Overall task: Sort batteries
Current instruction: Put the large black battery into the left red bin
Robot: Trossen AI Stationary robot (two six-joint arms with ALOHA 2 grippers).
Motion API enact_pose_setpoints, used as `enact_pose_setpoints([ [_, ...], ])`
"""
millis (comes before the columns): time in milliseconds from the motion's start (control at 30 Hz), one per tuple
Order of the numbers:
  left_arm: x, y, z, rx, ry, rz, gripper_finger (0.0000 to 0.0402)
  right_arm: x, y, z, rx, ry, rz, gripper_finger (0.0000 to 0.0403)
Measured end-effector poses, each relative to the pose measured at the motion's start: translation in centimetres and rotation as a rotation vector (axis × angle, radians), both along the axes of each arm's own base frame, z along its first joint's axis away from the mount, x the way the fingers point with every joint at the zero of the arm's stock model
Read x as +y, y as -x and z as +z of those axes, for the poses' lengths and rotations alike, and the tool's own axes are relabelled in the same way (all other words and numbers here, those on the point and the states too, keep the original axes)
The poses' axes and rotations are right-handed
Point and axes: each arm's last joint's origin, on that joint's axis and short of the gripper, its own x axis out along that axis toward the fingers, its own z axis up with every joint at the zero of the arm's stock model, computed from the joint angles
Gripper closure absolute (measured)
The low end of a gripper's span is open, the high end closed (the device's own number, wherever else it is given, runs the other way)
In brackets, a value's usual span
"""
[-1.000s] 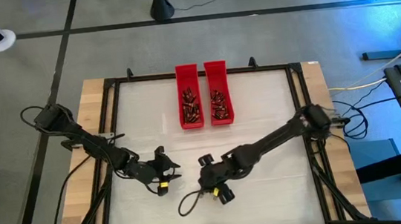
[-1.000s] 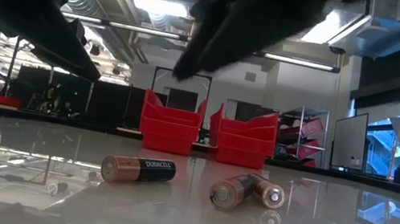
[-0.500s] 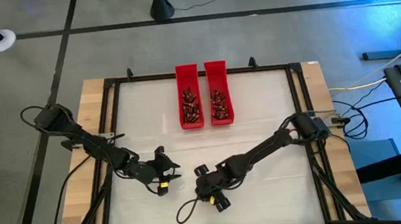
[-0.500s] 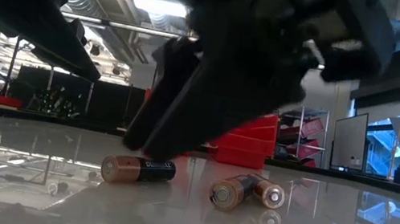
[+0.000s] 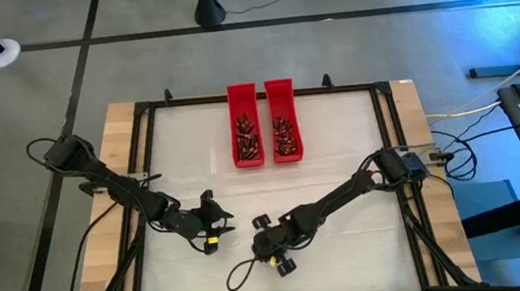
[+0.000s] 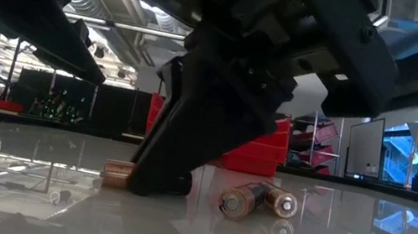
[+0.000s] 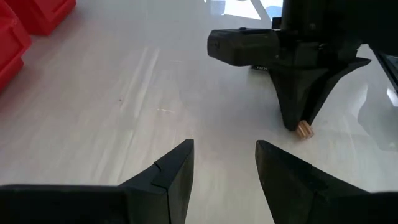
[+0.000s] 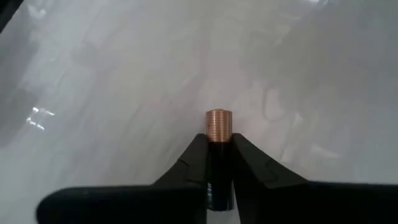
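Three batteries lie on the white table near its front edge. My right gripper (image 8: pixel 218 163) has come down on one of them (image 6: pixel 119 174) and is shut on it. The other two batteries (image 6: pixel 250 201) lie side by side just beside it, touching no gripper. My left gripper (image 7: pixel 224 163) hovers open and holds nothing a little to the left, facing my right gripper (image 7: pixel 297 106). In the high view my left gripper (image 5: pixel 212 224) and my right gripper (image 5: pixel 263 247) sit close together. Two red trays (image 5: pixel 249 156) (image 5: pixel 287 152) at the far middle hold several batteries. My right gripper pinches the battery's dark body (image 8: pixel 218 152) between its two fingers. The copper end (image 8: pixel 218 124) sticks out past the fingertips. The fingers slant down from above and from the table's right, in line with the battery's length. The battery lies flat on the table.
A black frame (image 5: pixel 142 129) borders the white table. A loop of cable (image 5: pixel 240 274) from my right arm hangs over the table near the front edge. Bare table stretches between the grippers and the red trays.
My right gripper has sunk toward the table and a little toward its left near corner, come down over the left battery and shut on it. The battery lies where it was. My left gripper has kept still.
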Motion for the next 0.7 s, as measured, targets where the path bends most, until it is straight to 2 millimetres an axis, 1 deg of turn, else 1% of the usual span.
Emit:
enact_pose_setpoints([
  [167,0.0,0.0,0.0,-0.001,0.008,0.005,0.0241,0.0,0.0,-0.1,0.011,-0.014,-0.032,0.0364],
  [300,0.0,0.0,0.0,-0.001,0.012,0.008,0.0241,-0.1,0.1,0.9,-0.012,-0.01,-0.04,0.0364],
  [367,0.0,0.0,0.0,-0.001,0.013,0.008,0.0241,-0.3,0.4,1.6,-0.023,0.031,-0.067,0.0364],
  [433,0.0,0.0,0.0,-0.001,0.013,0.008,0.0241,-0.8,0.7,2.9,-0.037,0.075,-0.088,0.0364],
  [567,0.0,0.0,0.0,-0.001,0.014,0.008,0.0241,-1.5,1.5,7.4,-0.138,0.136,-0.113,0.0364],
  [700,0.0,0.0,0.0,-0.002,0.014,0.008,0.0241,-1.9,2.4,10.3,-0.206,0.208,-0.124,0.0364],
])
